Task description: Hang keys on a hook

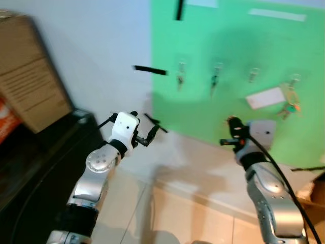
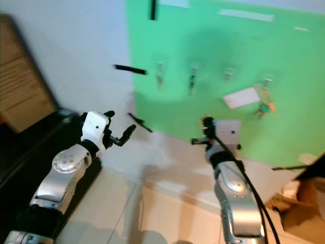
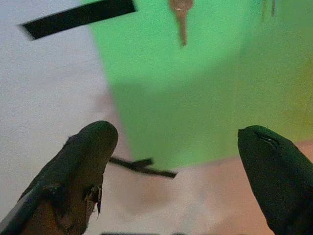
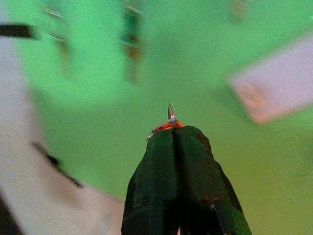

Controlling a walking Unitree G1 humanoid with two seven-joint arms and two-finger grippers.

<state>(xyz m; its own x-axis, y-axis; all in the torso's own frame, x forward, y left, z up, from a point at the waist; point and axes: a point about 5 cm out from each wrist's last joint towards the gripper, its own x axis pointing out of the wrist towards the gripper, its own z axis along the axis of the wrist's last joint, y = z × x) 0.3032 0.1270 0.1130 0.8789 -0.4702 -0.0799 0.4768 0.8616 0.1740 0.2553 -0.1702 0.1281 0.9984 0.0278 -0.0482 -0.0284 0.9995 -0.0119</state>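
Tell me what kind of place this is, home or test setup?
Likely a staged test spot indoors: a green board taped to a white wall carries a row of small hooks, several with keys already hanging. Tiled floor and a cardboard box suggest a lived-in room.

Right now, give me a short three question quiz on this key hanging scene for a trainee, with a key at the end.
1. True or false: the left gripper has its fingers spread apart with nothing between them.
2. Multiple choice: the right gripper is shut on A) a white card, B) a key ring with something orange on it, C) a strip of black tape.
3. Fill in: the hooks sit in a row on the ______ board.

Key: 1 true. 2 B. 3 green.
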